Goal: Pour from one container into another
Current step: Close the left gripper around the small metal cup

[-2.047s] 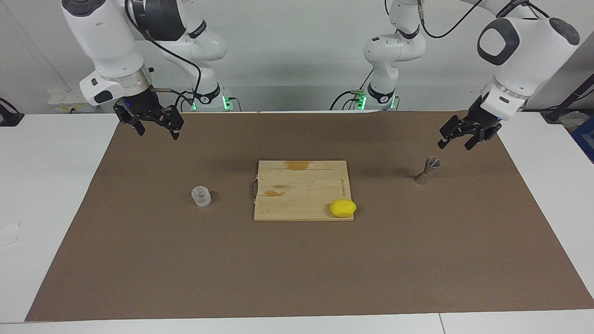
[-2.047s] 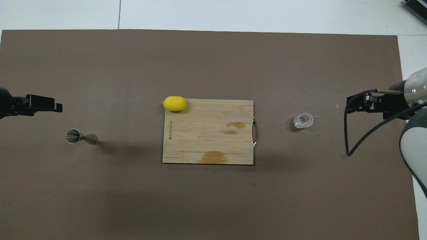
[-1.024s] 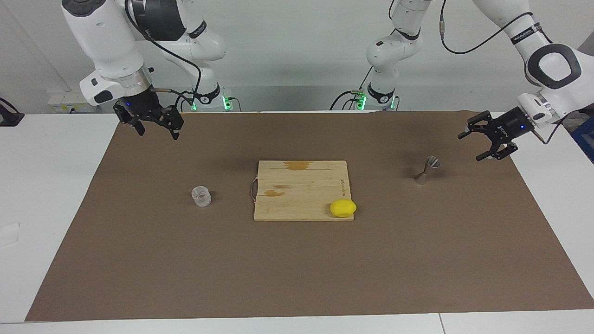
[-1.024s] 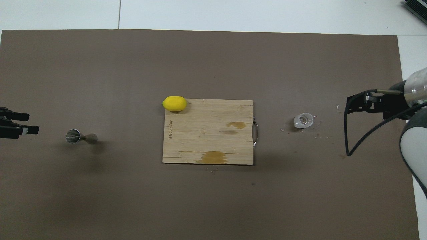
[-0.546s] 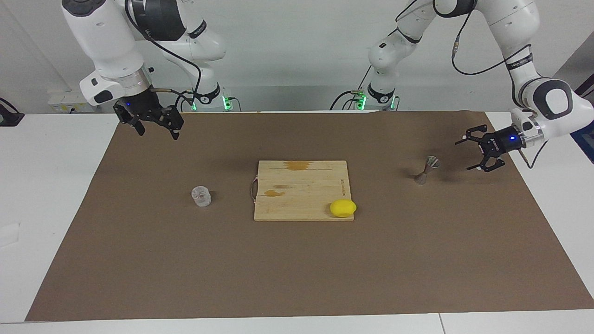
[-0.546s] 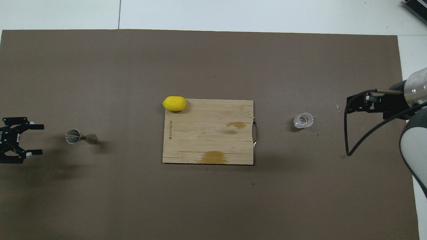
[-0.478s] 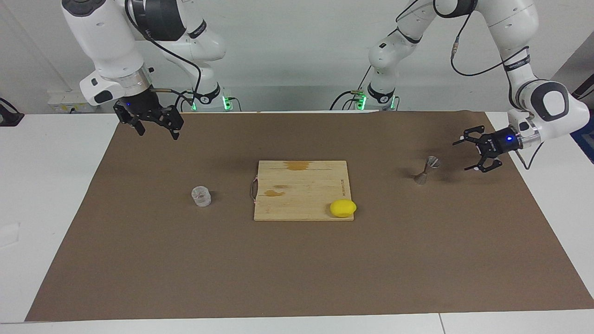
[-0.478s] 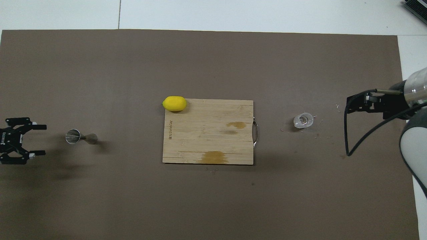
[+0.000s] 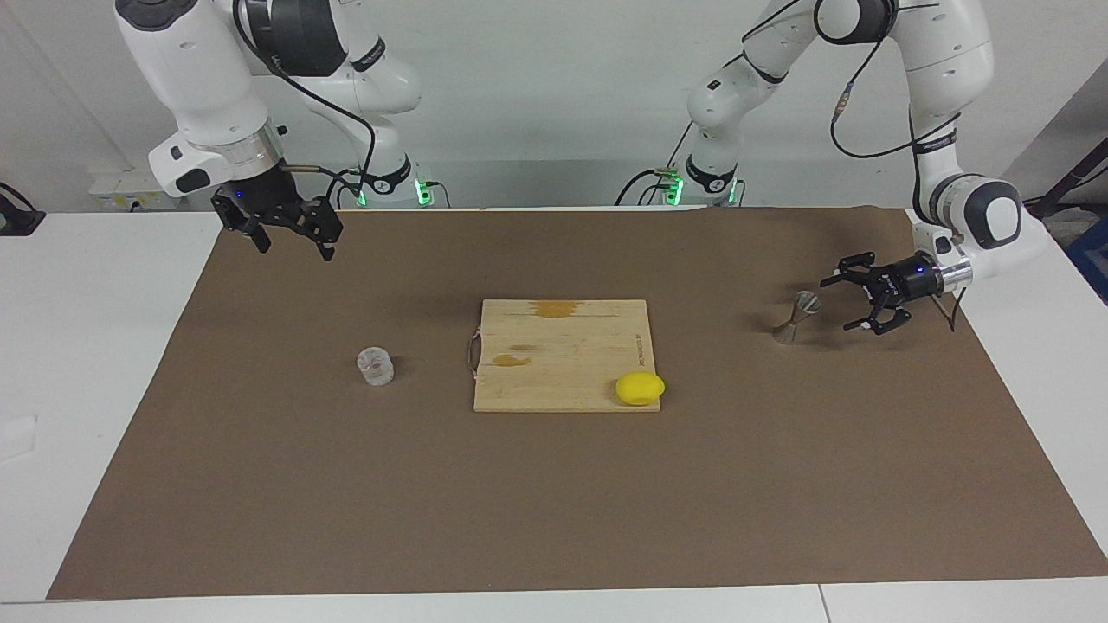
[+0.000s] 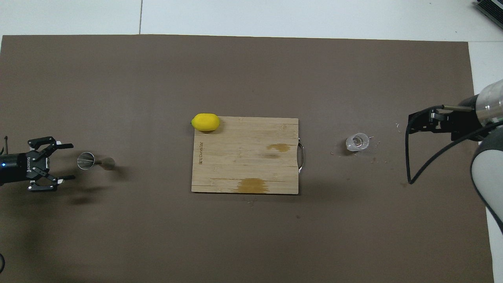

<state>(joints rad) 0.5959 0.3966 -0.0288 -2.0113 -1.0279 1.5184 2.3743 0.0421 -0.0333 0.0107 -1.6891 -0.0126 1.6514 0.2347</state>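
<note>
The clear glass cup (image 9: 376, 365) stands on the brown mat toward the right arm's end; it also shows in the overhead view (image 10: 357, 142). The metal jigger (image 9: 796, 317) stands on the mat toward the left arm's end, and shows in the overhead view (image 10: 94, 161) too. My left gripper (image 9: 835, 305) lies level, low over the mat, open, with its fingers pointing at the jigger from a short gap away; it does not touch it (image 10: 73, 161). My right gripper (image 9: 294, 247) waits open and empty, high over the mat.
A wooden cutting board (image 9: 563, 355) with a side handle lies in the middle of the mat, between the cup and the jigger. A yellow lemon (image 9: 640, 388) sits on the board's corner farthest from the robots, toward the left arm's end. The mat (image 9: 554, 502) lies on a white table.
My left gripper has turned level, dropped low and moved in toward the jigger, fingers open. The right arm, cup, jigger, board and lemon have not moved.
</note>
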